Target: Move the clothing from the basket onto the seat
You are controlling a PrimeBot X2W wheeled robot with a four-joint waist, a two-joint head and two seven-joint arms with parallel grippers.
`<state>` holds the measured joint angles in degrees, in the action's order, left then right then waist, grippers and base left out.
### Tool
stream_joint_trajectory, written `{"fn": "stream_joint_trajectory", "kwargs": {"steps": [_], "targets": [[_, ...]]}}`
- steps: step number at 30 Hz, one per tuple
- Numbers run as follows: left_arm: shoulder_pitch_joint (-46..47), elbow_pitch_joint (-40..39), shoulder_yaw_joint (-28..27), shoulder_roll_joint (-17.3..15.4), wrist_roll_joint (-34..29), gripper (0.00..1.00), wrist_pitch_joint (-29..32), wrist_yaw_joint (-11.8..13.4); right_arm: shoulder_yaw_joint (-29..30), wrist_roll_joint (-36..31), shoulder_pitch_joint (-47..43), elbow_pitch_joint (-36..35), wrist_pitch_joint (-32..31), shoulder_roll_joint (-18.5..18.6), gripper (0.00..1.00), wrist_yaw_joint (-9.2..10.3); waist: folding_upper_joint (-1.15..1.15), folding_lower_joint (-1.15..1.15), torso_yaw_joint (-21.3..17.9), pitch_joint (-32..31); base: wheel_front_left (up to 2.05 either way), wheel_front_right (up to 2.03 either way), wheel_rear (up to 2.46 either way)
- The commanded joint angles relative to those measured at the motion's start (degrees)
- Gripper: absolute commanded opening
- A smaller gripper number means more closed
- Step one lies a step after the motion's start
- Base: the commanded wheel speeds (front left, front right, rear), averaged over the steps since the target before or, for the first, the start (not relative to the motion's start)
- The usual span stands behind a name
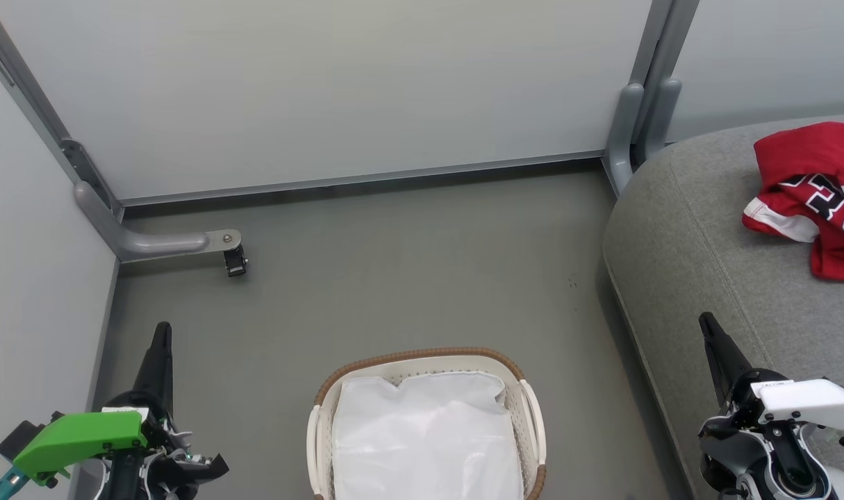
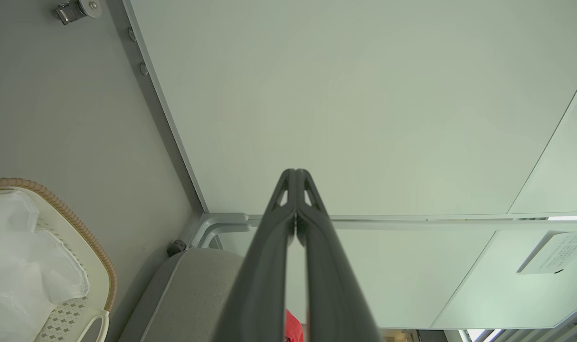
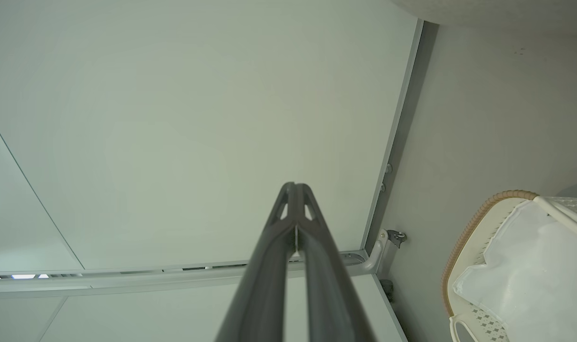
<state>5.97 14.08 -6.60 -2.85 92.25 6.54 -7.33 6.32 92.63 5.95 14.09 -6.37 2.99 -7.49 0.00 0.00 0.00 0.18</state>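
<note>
The red clothing (image 1: 814, 198), a striped jersey with black-and-white lettering, lies crumpled on the grey seat (image 1: 699, 236) at the right. A sliver of red clothing (image 2: 294, 328) peeks between the fingers in the left wrist view. On the floor at bottom centre stands the basket (image 1: 422, 360), holding just its white liner cloth (image 1: 425, 434). My left gripper (image 1: 162, 330) is shut and empty at lower left, well apart from the basket. My right gripper (image 1: 706, 321) is shut and empty over the seat's front edge. Both fingertip pairs touch in the wrist views (image 2: 296, 172) (image 3: 295, 185).
Pale partition panels (image 1: 324, 90) wall in the grey floor (image 1: 408, 271) at the back and left. A metal foot with a caster (image 1: 235, 262) juts from the left corner, and a grey post foot (image 1: 633, 125) stands beside the seat.
</note>
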Motion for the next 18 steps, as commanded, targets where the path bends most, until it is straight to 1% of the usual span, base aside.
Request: {"fn": "stream_joint_trajectory", "kwargs": {"steps": [1, 18], "targets": [[0.6, -0.1, -0.1, 0.0, 0.3, 0.0, 0.2, -0.4, 0.1, -0.1, 0.5, -0.2, -0.2, 0.1, 0.0, 0.0, 0.0, 0.0, 0.0, 0.0, 0.0, 0.0, 0.0], [0.6, -0.1, -0.1, 0.0, 0.3, 0.0, 0.2, -0.4, 0.2, -0.2, 0.5, -0.2, -0.2, 0.1, 0.0, 0.0, 0.0, 0.0, 0.0, 0.0, 0.0, 0.0, 0.0]]}}
